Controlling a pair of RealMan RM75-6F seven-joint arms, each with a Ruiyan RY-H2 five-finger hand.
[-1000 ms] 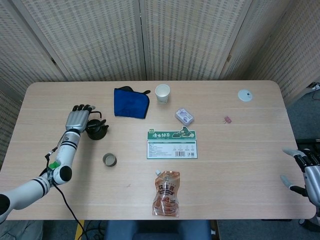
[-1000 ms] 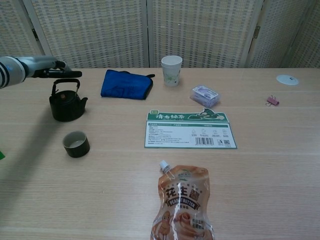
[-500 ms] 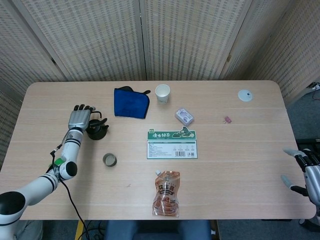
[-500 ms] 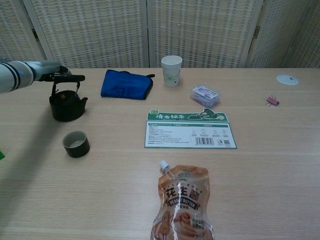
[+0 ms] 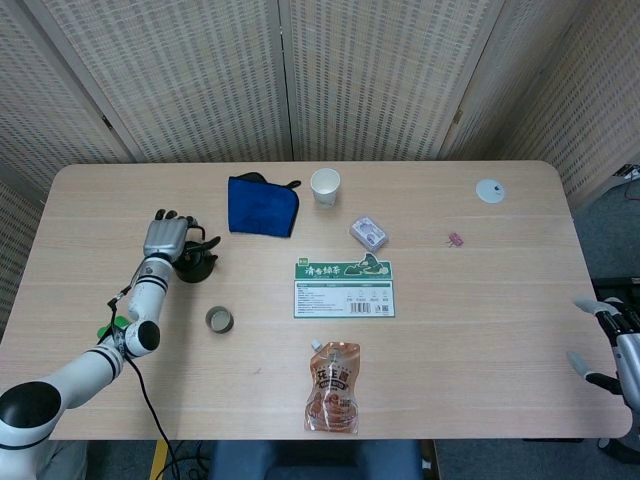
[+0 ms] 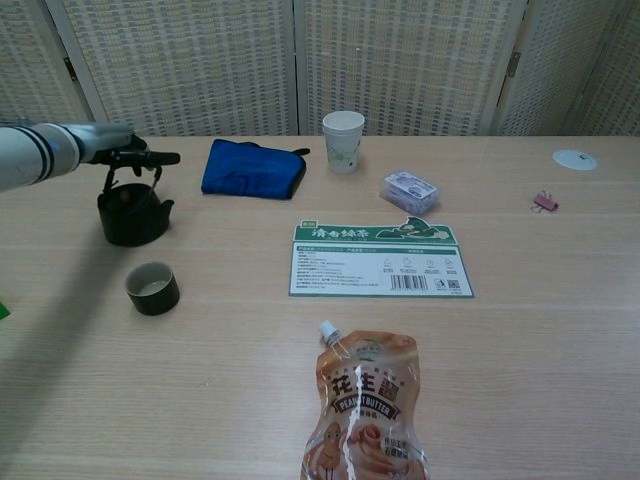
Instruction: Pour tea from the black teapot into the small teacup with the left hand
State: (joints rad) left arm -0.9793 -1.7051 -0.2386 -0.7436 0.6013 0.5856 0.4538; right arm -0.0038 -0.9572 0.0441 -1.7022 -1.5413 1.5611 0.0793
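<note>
The black teapot (image 5: 196, 265) (image 6: 130, 212) stands at the table's left side, its hoop handle upright. My left hand (image 5: 166, 236) (image 6: 115, 145) hovers at the top of that handle, fingers (image 6: 160, 157) partly curled and thumb stretched across it; no closed grip shows. The small dark teacup (image 5: 219, 320) (image 6: 152, 288) sits on the table a little nearer than the pot and to its right, upright and untouched. My right hand (image 5: 612, 345) hangs by the table's right edge with its fingers spread, holding nothing.
A folded blue cloth (image 5: 262, 205) and a paper cup (image 5: 325, 186) lie behind the pot. A green-and-white card (image 5: 344, 288), a snack pouch (image 5: 333, 386), a small box (image 5: 369, 232), a pink clip (image 5: 456, 239) and a white disc (image 5: 490, 190) occupy the middle and right.
My left hand has slid right and lower onto the teapot's handle, and the pot has shifted slightly left. The right hand has barely moved.
</note>
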